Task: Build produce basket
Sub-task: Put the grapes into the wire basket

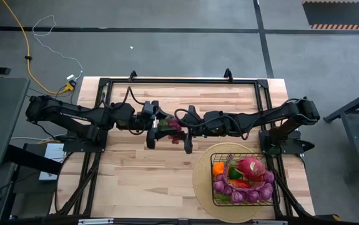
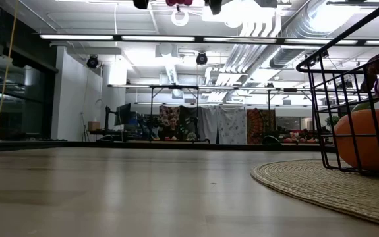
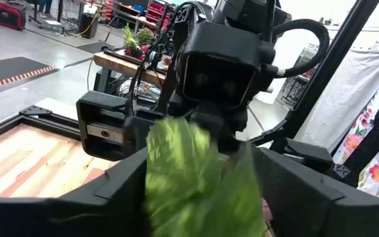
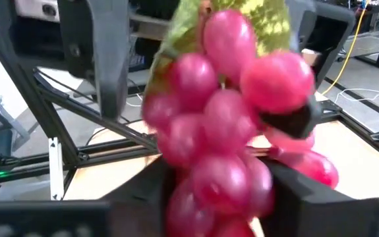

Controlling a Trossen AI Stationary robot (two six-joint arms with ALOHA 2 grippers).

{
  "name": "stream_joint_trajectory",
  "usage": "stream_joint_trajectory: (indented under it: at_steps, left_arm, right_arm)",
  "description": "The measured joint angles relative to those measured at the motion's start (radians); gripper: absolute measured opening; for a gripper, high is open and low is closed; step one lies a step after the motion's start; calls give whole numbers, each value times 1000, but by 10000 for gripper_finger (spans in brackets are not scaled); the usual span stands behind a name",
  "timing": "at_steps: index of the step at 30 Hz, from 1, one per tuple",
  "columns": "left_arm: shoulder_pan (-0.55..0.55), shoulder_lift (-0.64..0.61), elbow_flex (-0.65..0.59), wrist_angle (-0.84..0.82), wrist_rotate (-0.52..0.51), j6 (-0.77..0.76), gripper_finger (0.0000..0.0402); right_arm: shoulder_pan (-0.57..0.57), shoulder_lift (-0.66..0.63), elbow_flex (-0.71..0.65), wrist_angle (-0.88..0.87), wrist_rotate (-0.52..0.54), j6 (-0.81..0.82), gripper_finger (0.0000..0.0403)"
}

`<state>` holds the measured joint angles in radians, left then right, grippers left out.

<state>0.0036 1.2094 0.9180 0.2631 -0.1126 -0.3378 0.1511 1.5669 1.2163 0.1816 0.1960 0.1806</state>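
Observation:
A red grape bunch (image 1: 174,125) with a green leaf hangs high over the middle of the table, between my two grippers. My left gripper (image 1: 156,127) comes at it from the table's left, my right gripper (image 1: 185,130) from the right; only the right one is shut on it. The left wrist view shows mostly the leaf (image 3: 199,181), the right wrist view the grapes (image 4: 225,131). The black wire basket (image 1: 215,199) stands on a round tan mat (image 1: 201,187) at the near right. It holds an orange (image 1: 218,168), a pink dragon fruit (image 1: 250,167), purple bulbs (image 1: 245,194) and peppers. My left gripper is opening to let go of the bunch at the leaf end (image 3: 176,158), coming level from the table's left. The bunch is lifted clear of the table. My right gripper has the grapes (image 4: 209,178) between its two fingers (image 4: 146,187), level from the table's right. The other gripper's dark fingertip (image 4: 294,122) lies against the bunch farther off.
Bare wood tabletop (image 1: 142,175) lies under and to the near left of the grippers. The low view shows the basket's wire wall (image 2: 350,85), the orange (image 2: 367,138) inside and the mat's edge (image 2: 321,184) at the right. A black frame (image 1: 179,81) runs along the far edge.

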Motion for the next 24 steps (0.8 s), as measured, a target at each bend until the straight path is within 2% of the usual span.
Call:
stream_joint_trajectory:
  at_steps: [5, 8, 11, 15, 19, 24]
  left_arm:
    - [1, -9, 39, -21, 1, 27, 274]
    - [5, -38, 84, -87, 4, 70, 278]
    - [14, -89, 134, -262, -6, 116, 278]
    - [25, -184, 192, -450, -35, 156, 278]
    - [32, -286, 194, -525, -54, 158, 278]
    - [29, -379, 193, -547, -102, 158, 278]
  right_arm:
    - [-8, -4, 0, -15, -7, -7, 72]
    - [-17, -26, 0, -41, -7, -33, 46]
    - [-28, -81, 0, -103, -6, -72, 51]
    - [-40, -202, 0, -269, -5, -84, 75]
    - [-28, -328, 0, -478, -16, -24, 79]
    - [43, -449, 0, -625, -151, 175, 76]
